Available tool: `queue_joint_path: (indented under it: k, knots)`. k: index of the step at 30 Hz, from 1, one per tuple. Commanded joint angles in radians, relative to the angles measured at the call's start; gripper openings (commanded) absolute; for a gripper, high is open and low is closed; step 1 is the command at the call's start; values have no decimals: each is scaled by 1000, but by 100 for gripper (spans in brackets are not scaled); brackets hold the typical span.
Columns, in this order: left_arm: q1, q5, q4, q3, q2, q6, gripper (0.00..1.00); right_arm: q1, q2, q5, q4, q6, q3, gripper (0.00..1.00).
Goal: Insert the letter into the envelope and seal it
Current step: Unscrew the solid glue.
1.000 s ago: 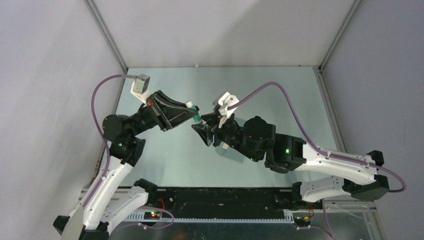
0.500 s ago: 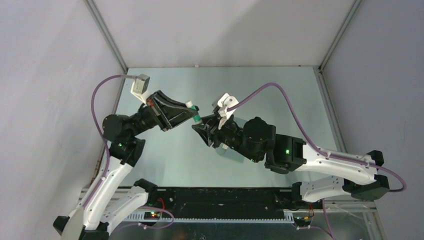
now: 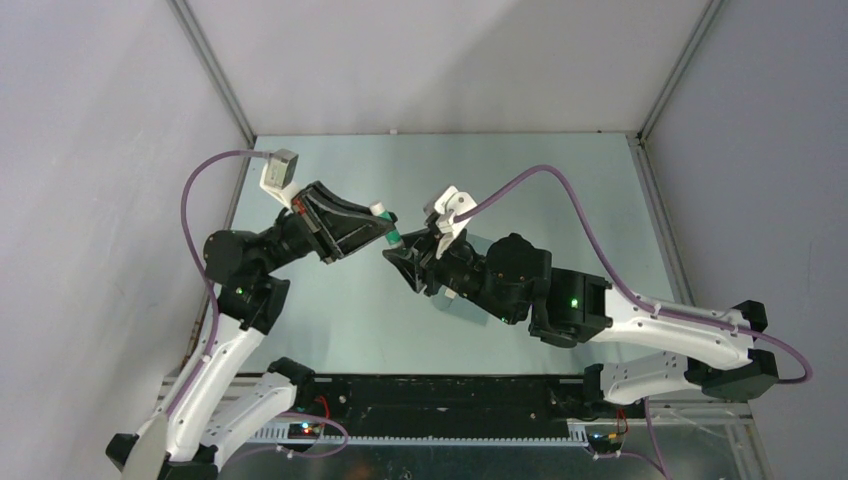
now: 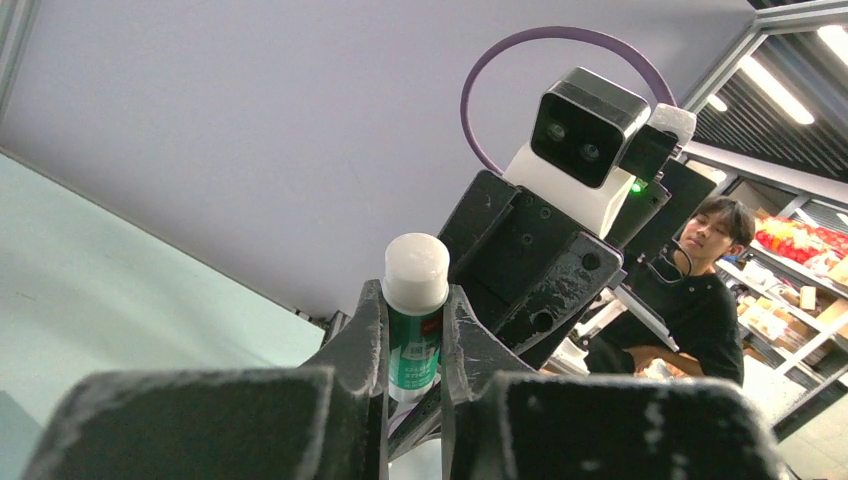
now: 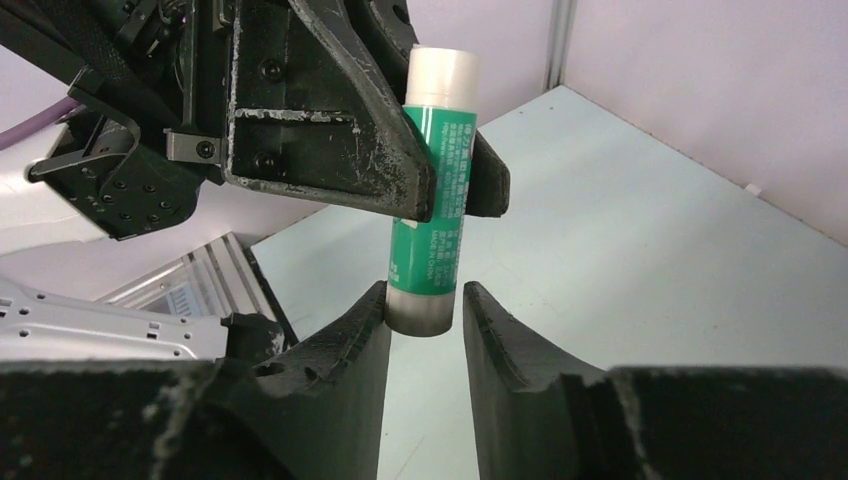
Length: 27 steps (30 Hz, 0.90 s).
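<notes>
Glue stick (image 5: pixel 432 190) clamped in left tool (image 4: pixel 415 335) above tabletop (image 3: pixel 560 190), right tool (image 5: pixel 425 312) closing around its base; envelope (image 3: pixel 470 243) mostly hidden beneath right arm, letter unseen, sealing apparently pending.

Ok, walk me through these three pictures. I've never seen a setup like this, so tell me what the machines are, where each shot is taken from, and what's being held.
These are two robot arms bolted at the near edge of a pale green table. Each ends in a two-finger gripper.

The overhead picture comes from a fixed camera above and behind the arms. The other two come from small cameras on the wrists, so each shows its own fingers up close.

The left gripper is shut on a glue stick, green-labelled with white ends. The right gripper has its fingers on either side of the stick's lower end; I cannot tell whether they already press on it.

Under the right arm lies a flat teal-grey sheet, probably the envelope, mostly hidden. A person shows in the background of the left wrist view.
</notes>
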Motion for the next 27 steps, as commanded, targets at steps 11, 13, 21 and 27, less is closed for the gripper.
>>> queue_joint_path:
  k: [11, 13, 21, 27]
  knots:
    - [5, 12, 21, 30, -20, 11, 0, -4, 6, -1, 47, -8, 52, 24]
    - [5, 15, 18, 30, -19, 12, 0, -5, 1, -6, 50, -9, 47, 9]
    - [5, 34, 5, 38, -17, 24, 0, -72, -63, -240, 104, 54, -27, 0]
    - [6, 50, 15, 43, -13, 21, 0, -155, -73, -480, 128, 125, -55, 0]
